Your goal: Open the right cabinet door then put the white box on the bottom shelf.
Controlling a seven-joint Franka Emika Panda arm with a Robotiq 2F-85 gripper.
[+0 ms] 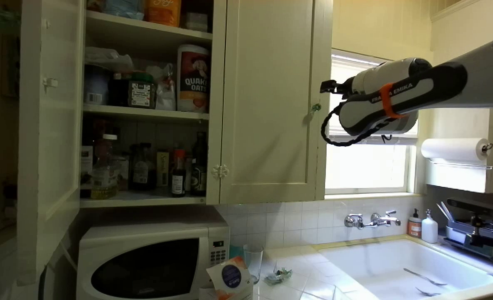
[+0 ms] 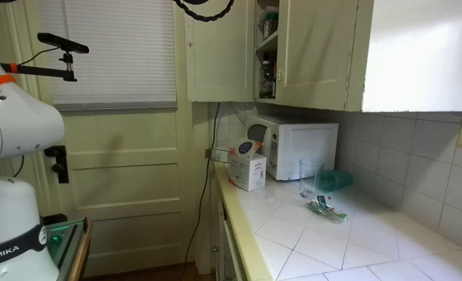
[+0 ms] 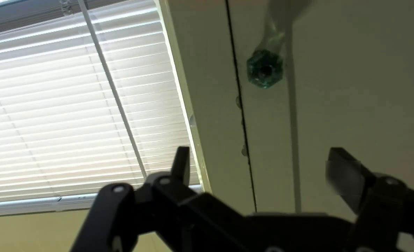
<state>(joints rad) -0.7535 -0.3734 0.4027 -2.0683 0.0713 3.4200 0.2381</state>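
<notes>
While fingers [image 3: 181, 166] gape, "EMIKA" arm [image 1: 427, 89], "OATS" canister [image 1: 193, 79]

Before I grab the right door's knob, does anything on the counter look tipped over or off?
Yes. In an exterior view, the teal cup lies on its side by the microwave, while the glass next to it stands upright. The white box has its top flap sticking up, so it looks opened.

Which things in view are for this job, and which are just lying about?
For the job:
right cabinet door, closed
its green knob
white box, flap up
gripper, open
bottom shelf, out of sight

Lying about:
clear glass
teal tumbler
crumpled plastic
cutlery in the sink
</notes>
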